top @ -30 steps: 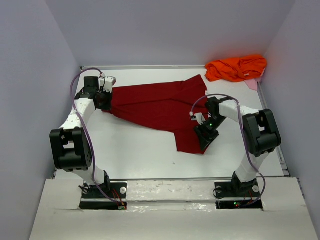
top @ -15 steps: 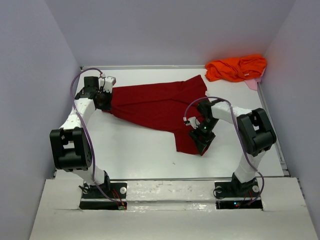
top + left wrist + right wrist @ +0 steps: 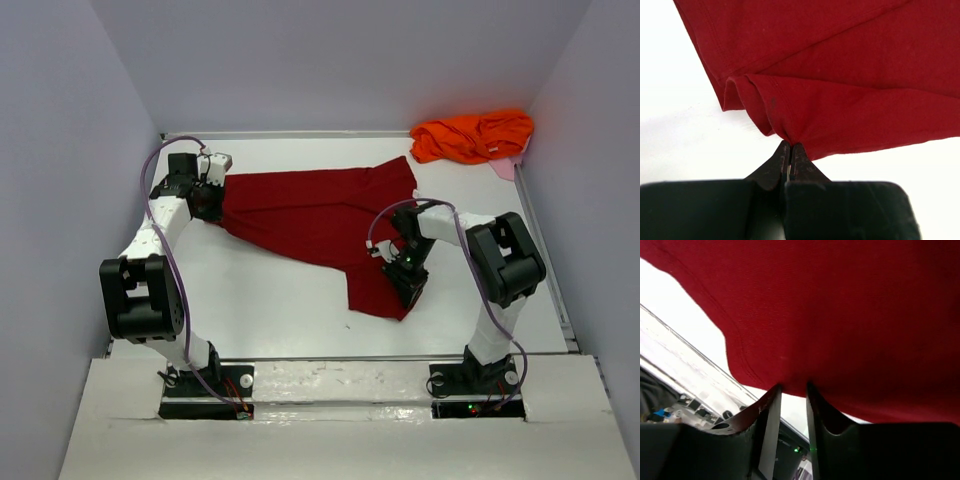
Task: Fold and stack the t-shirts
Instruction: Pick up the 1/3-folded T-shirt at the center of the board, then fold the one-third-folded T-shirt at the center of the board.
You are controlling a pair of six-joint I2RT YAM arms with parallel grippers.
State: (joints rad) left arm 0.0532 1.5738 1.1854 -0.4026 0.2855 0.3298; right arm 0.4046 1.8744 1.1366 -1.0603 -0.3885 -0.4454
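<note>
A dark crimson t-shirt (image 3: 310, 210) lies spread across the middle of the white table, with a flap hanging toward the near edge. My left gripper (image 3: 213, 200) is shut on a bunched fold at its left end; in the left wrist view the gripper (image 3: 789, 145) pinches the red cloth (image 3: 840, 60). My right gripper (image 3: 402, 280) sits low over the near right flap. In the right wrist view its jaws (image 3: 793, 387) stand narrowly apart, tips against the hem of the cloth (image 3: 840, 315). The orange t-shirt (image 3: 472, 135) lies crumpled in the far right corner.
A pale pink piece (image 3: 505, 168) pokes out beside the orange t-shirt. Grey walls close in the table on the left, right and back. A metal strip (image 3: 330, 357) runs along the near edge before the arm bases.
The right gripper has moved left and nearer along the red flap, and its jaws have narrowed. The flap has shifted slightly left. The left arm has not moved.
</note>
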